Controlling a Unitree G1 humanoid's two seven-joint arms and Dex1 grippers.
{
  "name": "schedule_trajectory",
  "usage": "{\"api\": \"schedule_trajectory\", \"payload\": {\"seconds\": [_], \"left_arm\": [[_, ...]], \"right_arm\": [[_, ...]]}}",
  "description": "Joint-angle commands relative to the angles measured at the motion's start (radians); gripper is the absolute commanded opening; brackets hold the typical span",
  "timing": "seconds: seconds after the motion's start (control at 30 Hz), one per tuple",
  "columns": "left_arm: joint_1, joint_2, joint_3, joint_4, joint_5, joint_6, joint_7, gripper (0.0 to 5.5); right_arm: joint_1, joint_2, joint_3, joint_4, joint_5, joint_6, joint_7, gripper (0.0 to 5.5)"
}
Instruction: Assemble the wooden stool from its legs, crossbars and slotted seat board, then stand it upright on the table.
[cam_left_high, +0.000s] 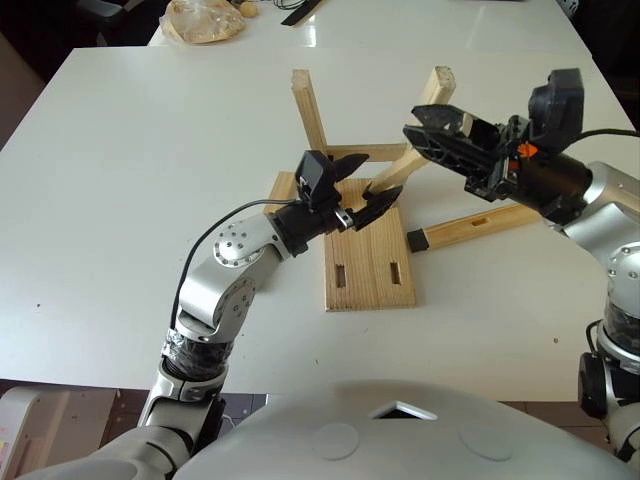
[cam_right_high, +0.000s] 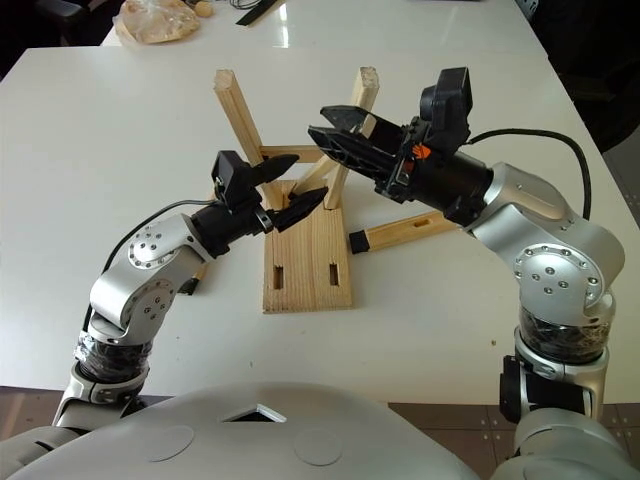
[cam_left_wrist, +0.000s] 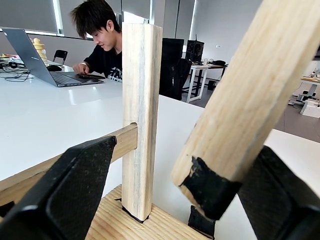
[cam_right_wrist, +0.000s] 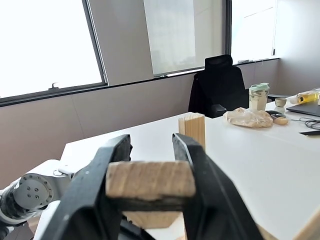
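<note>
Across white table (cam_left_high: 120, 200): slotted seat board (cam_left_high: 368, 262) lying flat, its far end directly under the left jaws. Left arm bent sharply at the elbow, forearm angled inward and low. Left gripper (cam_left_high: 382, 176) hovering over the board with jaws apart, straddling the foot of a tilted leg (cam_left_high: 434, 92), contact not clear. Right arm folded in from the side, wrist roughly level. Right gripper (cam_left_high: 428, 138) with jaws clamped across the upper half of that same leg. Just beyond the left jaws, 2 upright legs (cam_left_high: 308, 105) standing in the board, with a crossbar (cam_left_high: 385, 151) joining them. Below the right jaws, 1 loose leg (cam_left_high: 470, 227) flat on the table, one end just beside the board's edge. Well past both jaws, a crumpled bag (cam_left_high: 203, 20) on a second table.
</note>
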Motion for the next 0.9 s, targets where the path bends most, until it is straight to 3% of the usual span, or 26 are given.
{"api": "schedule_trajectory", "payload": {"seconds": [0.03,0.37,0.53,0.9], "left_arm": [[-0.008,0.010,0.019,0.006,0.025,-0.021,0.005,3.92],[0.100,0.069,-0.020,0.020,0.139,-0.092,-0.004,3.92],[0.152,0.063,-0.014,0.003,0.179,-0.115,0.025,3.92],[0.213,0.061,0.028,-0.040,0.187,-0.118,0.062,3.92]], "right_arm": [[0.039,-0.049,-0.010,-0.006,-0.039,-0.001,0.042,1.33],[0.019,-0.281,-0.213,0.159,-0.152,0.005,0.117,1.33],[0.129,-0.385,-0.152,0.157,-0.256,0.032,0.208,1.33],[0.159,-0.377,-0.038,0.331,-0.489,-0.024,0.224,1.33]]}}
